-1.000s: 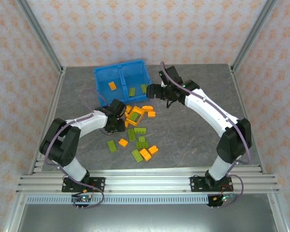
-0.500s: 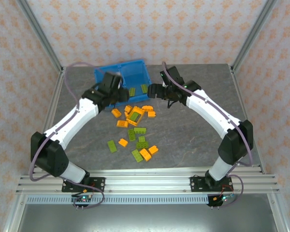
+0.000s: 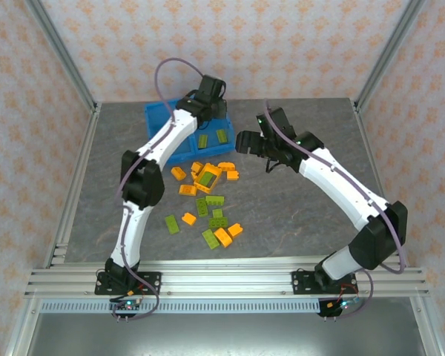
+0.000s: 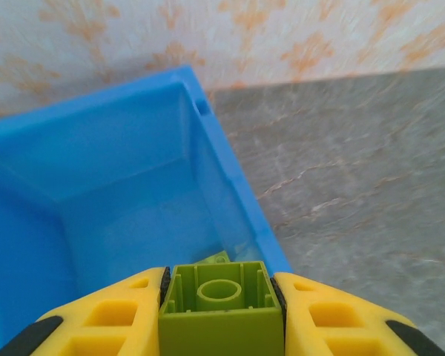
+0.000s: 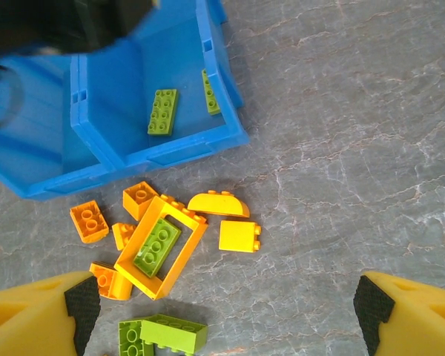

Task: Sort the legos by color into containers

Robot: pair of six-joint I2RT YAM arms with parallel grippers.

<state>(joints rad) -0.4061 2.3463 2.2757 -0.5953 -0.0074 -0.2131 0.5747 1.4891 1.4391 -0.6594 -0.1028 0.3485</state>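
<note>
From above, the left end effector (image 3: 208, 95) is hanging over the far edge of the blue bin (image 3: 157, 119); the right end effector (image 3: 245, 141) is hovering just beside the bin. Left wrist: its jaws are clamping an olive-green brick (image 4: 220, 319) above a bin compartment. Right wrist: the fingers (image 5: 37, 319) are standing wide apart, gripping nothing, above loose legos (image 5: 159, 248) lying on the surface (image 5: 341, 148) near the bin's front.
</note>
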